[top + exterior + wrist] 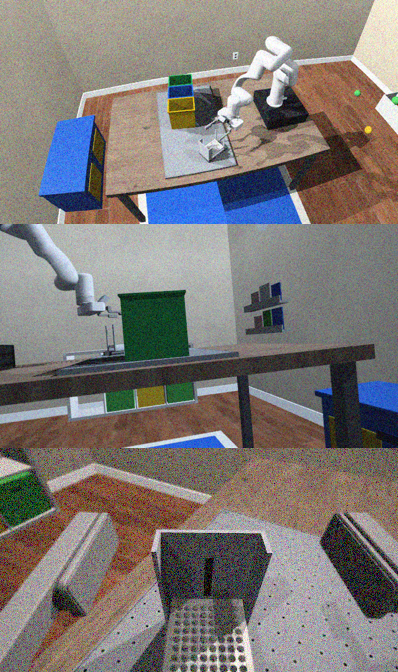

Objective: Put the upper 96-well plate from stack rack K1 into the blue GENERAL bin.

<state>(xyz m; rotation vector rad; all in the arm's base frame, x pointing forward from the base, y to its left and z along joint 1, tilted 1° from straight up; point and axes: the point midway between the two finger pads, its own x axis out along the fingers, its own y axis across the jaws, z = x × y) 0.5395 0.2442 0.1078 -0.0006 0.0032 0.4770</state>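
The tool is w/ fingers apart, above the 96-well plate in rack K1, near the bench's long edge.

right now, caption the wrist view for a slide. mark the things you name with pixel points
Open end effector (217,128) (210,568) above a 96-well plate (214,147) (210,640) in its stack rack (209,158) (260,548), nothing between the fingers

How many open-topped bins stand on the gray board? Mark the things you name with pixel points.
3, in a row: the yellow bin (183,120) nearest the rack (205,152) (215,531), the blue bin (181,91) in the middle, the green bin (180,79) (154,326) farthest.
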